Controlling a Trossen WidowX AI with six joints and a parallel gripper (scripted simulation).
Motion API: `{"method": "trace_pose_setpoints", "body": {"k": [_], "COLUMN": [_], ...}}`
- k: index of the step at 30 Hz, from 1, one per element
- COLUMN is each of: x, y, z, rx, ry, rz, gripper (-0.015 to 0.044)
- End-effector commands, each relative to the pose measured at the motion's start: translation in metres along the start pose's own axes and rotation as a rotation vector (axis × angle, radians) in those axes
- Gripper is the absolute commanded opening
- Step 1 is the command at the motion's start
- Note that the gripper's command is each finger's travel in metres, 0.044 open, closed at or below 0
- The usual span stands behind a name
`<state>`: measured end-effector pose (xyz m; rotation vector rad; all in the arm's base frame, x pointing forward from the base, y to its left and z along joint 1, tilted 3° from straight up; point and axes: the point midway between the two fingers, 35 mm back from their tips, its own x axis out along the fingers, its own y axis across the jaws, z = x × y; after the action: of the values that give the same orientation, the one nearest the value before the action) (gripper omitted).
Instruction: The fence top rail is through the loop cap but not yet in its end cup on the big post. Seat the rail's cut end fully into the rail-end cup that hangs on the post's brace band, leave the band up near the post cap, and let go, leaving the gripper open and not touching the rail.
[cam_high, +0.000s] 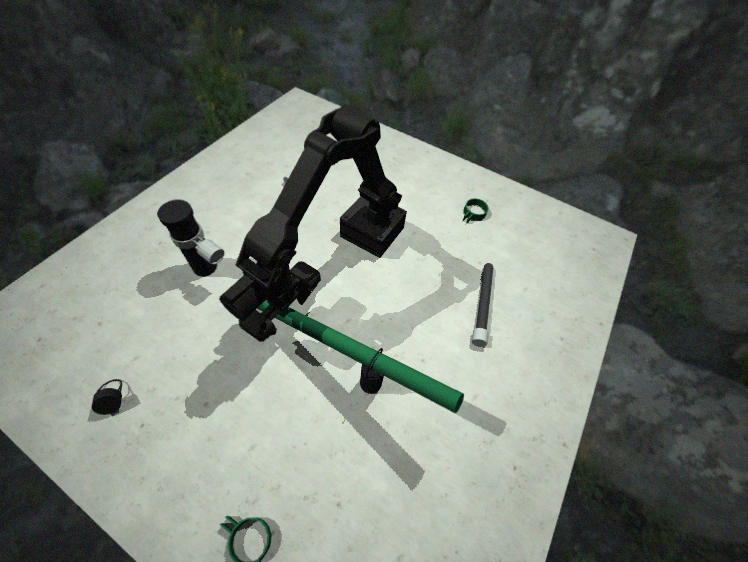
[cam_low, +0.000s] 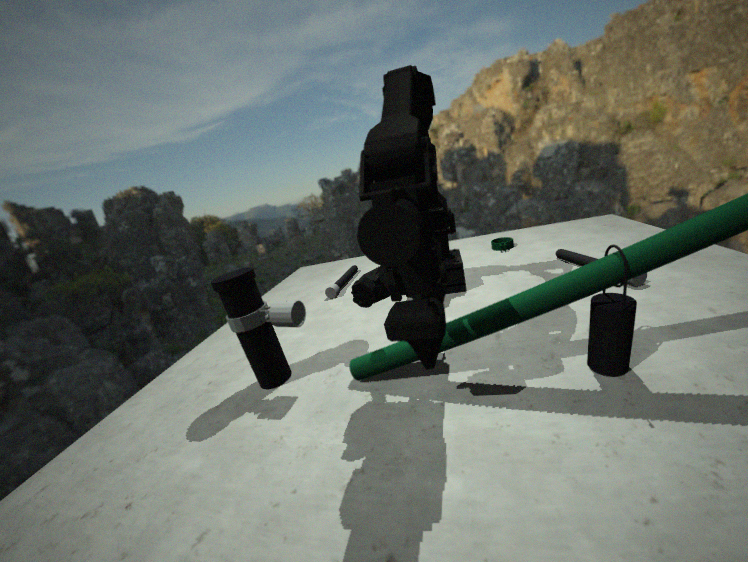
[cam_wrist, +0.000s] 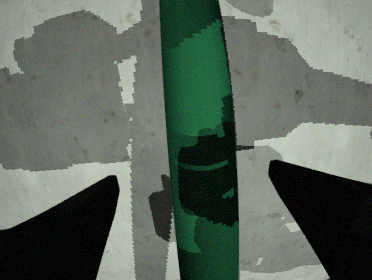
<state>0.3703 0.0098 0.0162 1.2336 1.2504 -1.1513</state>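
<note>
The green rail (cam_high: 417, 383) (cam_low: 562, 290) (cam_wrist: 197, 90) slopes through the wire loop above the short black post (cam_high: 371, 380) (cam_low: 611, 338). Its low end lies at or just above the table, apart from the cup. The big black post (cam_high: 196, 261) (cam_low: 266, 356) leans; its grey band (cam_low: 246, 320) sits below the post cap (cam_high: 175, 212) (cam_low: 234, 281). The grey rail-end cup (cam_high: 209, 250) (cam_low: 285, 314) sticks out from the band. My gripper (cam_high: 279, 309) (cam_low: 436, 355) (cam_wrist: 196, 176) is open, pointing down near the low end. Its fingers stand either side of the rail with gaps.
A black loop cap (cam_high: 107, 401) lies at the left of the top view. A dark tube with a white end (cam_high: 484, 296) lies right of the arm base (cam_high: 373, 232); another such tube (cam_low: 344, 279) lies behind the big post. A green ring clamp (cam_low: 501, 244) lies farther back.
</note>
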Motion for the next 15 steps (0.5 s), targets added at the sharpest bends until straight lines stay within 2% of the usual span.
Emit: {"method": "trace_pose_setpoints", "body": {"k": [1,10,15], "x": [0.009,0.02,0.02], "y": [-0.001,-0.002,-0.002], "z": [0.001,0.001,0.001], "rx": [0.005,0.005,0.005], "ry": [-0.005,-0.005,-0.005], "rz": [-0.006,-0.006,-0.006], "gripper": [0.044,0.044,0.0309]}}
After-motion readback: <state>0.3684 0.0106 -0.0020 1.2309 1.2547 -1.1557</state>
